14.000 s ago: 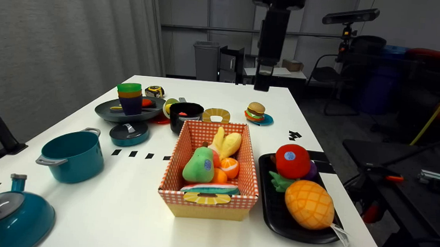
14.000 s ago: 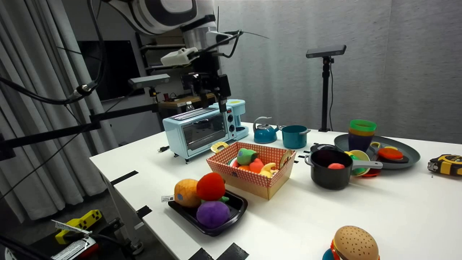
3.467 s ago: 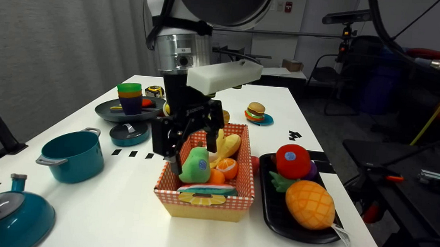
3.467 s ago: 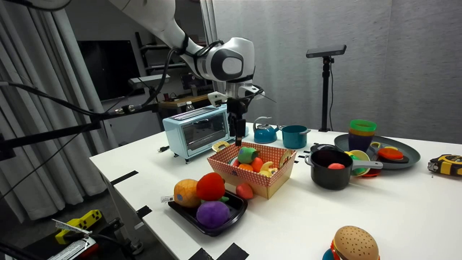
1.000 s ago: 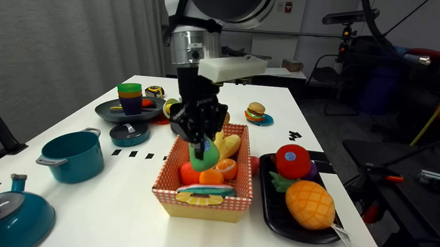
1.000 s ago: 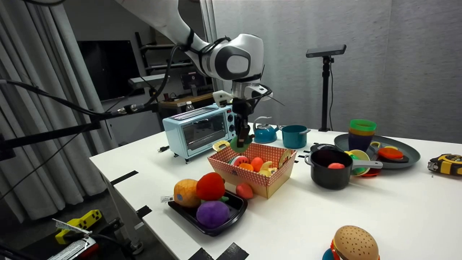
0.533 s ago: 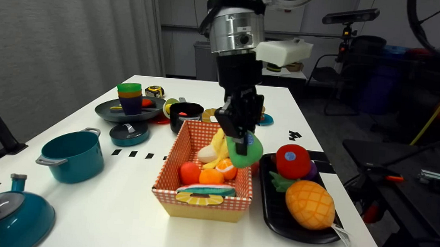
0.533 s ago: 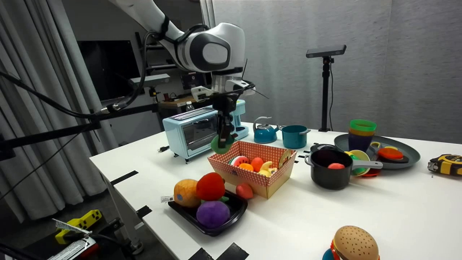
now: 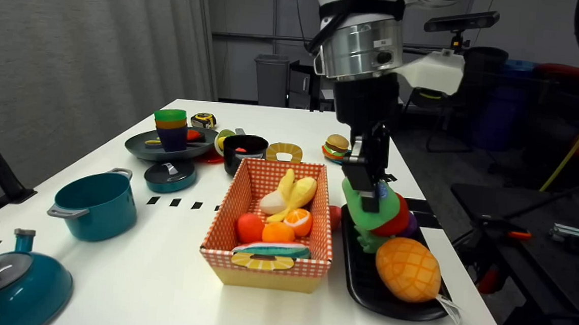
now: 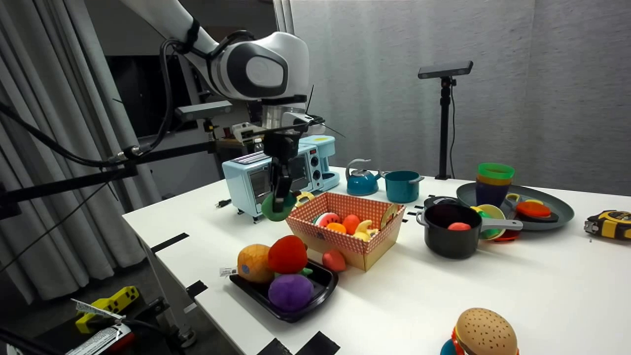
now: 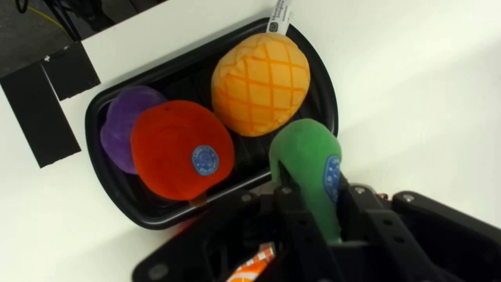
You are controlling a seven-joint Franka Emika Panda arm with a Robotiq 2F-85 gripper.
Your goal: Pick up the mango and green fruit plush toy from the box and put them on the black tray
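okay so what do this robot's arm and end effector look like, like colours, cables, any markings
The arm has rounded white casing with a dark grey ring around a pale oval cap. A black strap wraps it, and black cables run alongside. A silver cylindrical collar bears a label too small to read, beside a white block. The end effector is black, two-fingered, with grey bolt heads.

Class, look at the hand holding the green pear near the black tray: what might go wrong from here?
Released now, the green plush pear may miss the black tray, whose rim it overlaps in the wrist view. Landing on the red plush apple or plush pineapple, it might roll off. The hand pinches the pear's curved sides, which may slip.
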